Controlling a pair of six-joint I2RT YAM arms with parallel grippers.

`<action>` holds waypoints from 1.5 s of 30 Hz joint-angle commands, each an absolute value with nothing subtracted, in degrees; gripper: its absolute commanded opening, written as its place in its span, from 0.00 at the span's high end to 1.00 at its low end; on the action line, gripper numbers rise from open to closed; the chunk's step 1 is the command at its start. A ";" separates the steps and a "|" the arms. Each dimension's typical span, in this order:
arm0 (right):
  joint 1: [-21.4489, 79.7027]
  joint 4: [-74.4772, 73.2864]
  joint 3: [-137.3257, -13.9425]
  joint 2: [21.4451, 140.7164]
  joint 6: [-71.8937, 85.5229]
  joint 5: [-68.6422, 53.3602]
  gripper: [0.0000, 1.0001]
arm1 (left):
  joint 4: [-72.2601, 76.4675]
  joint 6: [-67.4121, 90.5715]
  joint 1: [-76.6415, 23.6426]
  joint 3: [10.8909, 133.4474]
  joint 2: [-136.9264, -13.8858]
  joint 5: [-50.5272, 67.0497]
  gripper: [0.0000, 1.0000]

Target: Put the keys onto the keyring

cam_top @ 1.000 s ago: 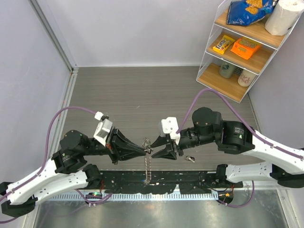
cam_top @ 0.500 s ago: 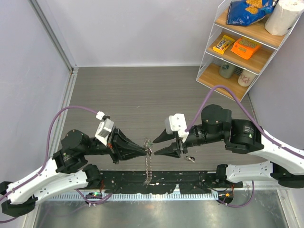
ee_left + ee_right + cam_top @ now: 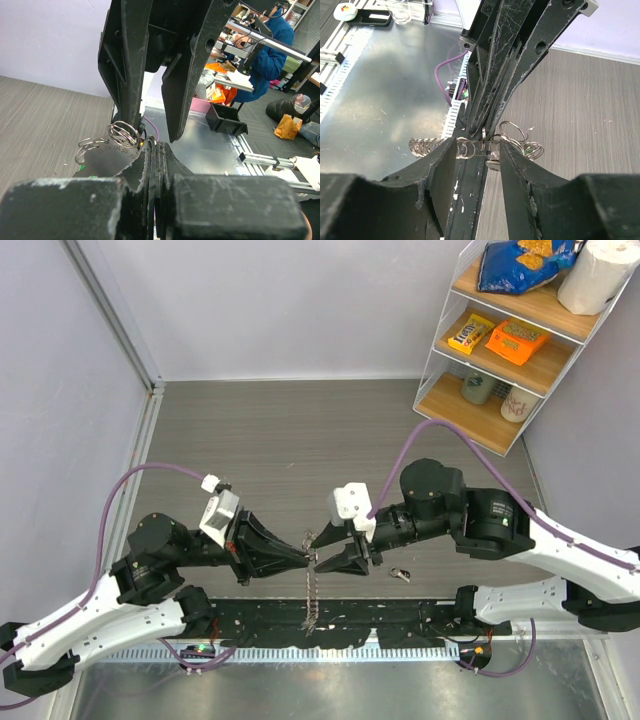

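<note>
Looking down from the top external view, the left gripper point(image 3: 306, 558) is seen clamped on the keyring point(image 3: 310, 540), and the chain point(image 3: 312, 595) hangs straight down from it toward the near edge of the table point(image 3: 300, 440). The right gripper point(image 3: 322, 551) is met tip to tip from the right, its jaws parted at the bunch of rings. A loose key point(image 3: 401, 575) lies on the table just to the right of the right gripper, so the right arm is judged the nearer one for it. Writing on the packets of the shelf point(image 3: 480, 425) is too small to be read.

In the left wrist view, the left gripper point(image 3: 152, 150) is shown pressed shut on a flat metal piece of the keyring point(image 3: 124, 134). Stamped characters are seen on it but cannot be read. The right gripper point(image 3: 152, 131) stands directly ahead, its jaws apart.

In the right wrist view, the right gripper point(image 3: 472, 150) is held narrowly open, and the chain point(image 3: 427, 146) runs crosswise through the gap. The keyring point(image 3: 512, 132) sits at the tip of the left gripper point(image 3: 480, 132).
</note>
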State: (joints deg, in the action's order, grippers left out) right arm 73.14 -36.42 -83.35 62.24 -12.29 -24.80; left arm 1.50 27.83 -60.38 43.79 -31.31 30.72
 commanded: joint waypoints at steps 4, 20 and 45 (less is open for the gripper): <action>73.74 -33.22 -85.87 63.02 -12.66 -26.72 0.55 | 5.63 27.42 -60.56 44.82 -30.67 31.20 1.00; 74.44 -32.09 -84.99 64.25 -12.22 -27.33 0.64 | 6.15 27.60 -60.56 44.74 -30.41 29.79 1.00; 76.82 -27.87 -81.65 62.40 -10.99 -26.54 0.95 | 7.29 27.51 -60.56 43.59 -28.83 26.63 1.00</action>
State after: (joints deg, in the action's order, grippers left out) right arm 75.50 -32.93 -82.48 63.90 -12.08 -25.12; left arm 1.58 28.05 -60.77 43.66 -29.08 31.35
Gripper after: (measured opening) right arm 0.069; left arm 0.035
